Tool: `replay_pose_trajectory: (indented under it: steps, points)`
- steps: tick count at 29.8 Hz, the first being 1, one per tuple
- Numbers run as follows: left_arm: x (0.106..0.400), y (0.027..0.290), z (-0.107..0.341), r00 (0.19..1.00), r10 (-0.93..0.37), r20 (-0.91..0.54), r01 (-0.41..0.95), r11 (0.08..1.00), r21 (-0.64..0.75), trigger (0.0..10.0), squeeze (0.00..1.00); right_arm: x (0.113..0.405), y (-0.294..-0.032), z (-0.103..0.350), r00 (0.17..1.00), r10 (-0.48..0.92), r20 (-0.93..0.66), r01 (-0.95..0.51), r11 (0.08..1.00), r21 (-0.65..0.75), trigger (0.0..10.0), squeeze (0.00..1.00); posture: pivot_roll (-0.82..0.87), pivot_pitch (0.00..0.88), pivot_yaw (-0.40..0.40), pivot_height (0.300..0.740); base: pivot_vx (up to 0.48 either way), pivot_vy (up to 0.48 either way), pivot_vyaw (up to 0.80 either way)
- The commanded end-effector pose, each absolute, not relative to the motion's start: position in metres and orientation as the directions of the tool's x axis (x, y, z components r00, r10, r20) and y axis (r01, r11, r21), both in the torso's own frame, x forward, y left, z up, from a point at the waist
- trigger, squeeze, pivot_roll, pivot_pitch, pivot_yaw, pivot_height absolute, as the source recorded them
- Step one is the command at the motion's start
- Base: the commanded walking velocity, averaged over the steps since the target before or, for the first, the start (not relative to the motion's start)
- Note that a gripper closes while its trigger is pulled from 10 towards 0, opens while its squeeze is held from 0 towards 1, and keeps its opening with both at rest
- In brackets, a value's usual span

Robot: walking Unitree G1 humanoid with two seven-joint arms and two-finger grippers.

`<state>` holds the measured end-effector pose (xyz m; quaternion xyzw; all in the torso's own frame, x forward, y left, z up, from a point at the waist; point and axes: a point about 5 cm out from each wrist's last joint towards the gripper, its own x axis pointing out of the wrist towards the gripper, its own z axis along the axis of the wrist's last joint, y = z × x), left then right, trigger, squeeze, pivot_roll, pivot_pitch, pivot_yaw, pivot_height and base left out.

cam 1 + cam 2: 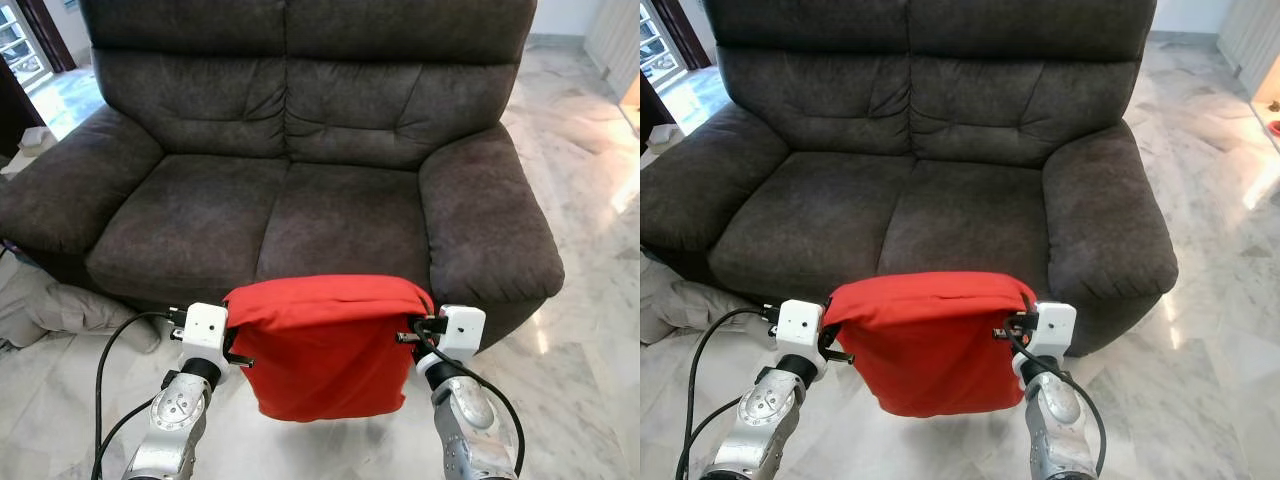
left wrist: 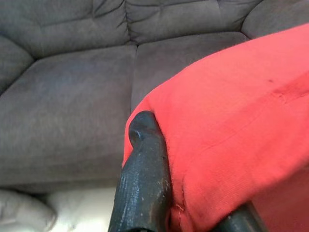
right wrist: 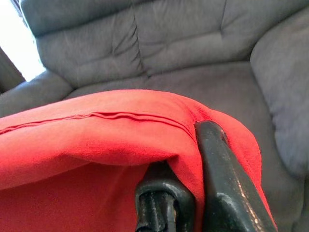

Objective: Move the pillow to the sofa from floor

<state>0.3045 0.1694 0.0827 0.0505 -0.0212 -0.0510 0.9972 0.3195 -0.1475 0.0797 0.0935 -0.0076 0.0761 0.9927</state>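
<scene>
Left wrist view: tool (image 2: 159, 193) tips buried in red pillow (image 2: 231, 140).

Dark grey sofa (image 1: 330, 200) on marble floor (image 1: 590, 330), crumpled pale cloth (image 1: 60, 310) alongside.

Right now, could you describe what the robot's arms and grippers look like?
Both arms are silver metal with round joint housings and white boxy wrist blocks. The left gripper and right gripper have long, glossy black fingers. Black cables loop along each forearm.
</scene>
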Motion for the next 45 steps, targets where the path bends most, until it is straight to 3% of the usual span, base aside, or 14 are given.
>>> replay_pose_trajectory:
  steps: [1,22,32,40,45]
  points:
    - [0.309,0.19,0.104,0.993,-0.022,0.114,0.006,0.991,0.136,10.0,0.0,0.328,-0.159,0.108,0.986,0.08,0.143,-0.106,0.977,0.186,10.0,0.0,0.07,0.134,0.075,0.74,0.364,0.0,0.0]
    - [0.316,0.196,0.129,0.984,0.007,0.18,-0.029,0.992,0.121,10.0,0.0,0.333,-0.137,0.142,0.955,0.19,0.229,-0.228,0.961,0.155,10.0,0.0,0.08,0.138,0.068,0.74,0.362,0.0,-0.08]
    - [0.341,0.215,0.192,0.952,0.012,0.307,-0.064,0.985,0.159,10.0,0.0,0.351,-0.141,0.199,0.917,0.13,0.376,-0.21,0.961,0.181,10.0,0.0,0.08,0.131,0.073,0.74,0.299,0.0,0.0]
    - [0.351,0.227,0.248,0.899,0.02,0.437,-0.098,0.983,0.157,10.0,0.0,0.354,-0.13,0.246,0.845,0.17,0.506,-0.28,0.948,0.15,10.0,0.0,0.07,0.121,0.078,0.74,0.306,0.0,0.0]
    - [0.348,0.227,0.258,0.887,0.017,0.461,-0.099,0.983,0.154,10.0,0.0,0.354,-0.125,0.248,0.835,0.199,0.513,-0.304,0.944,0.127,10.0,0.0,0.08,0.117,0.074,0.74,0.318,0.0,0.0]
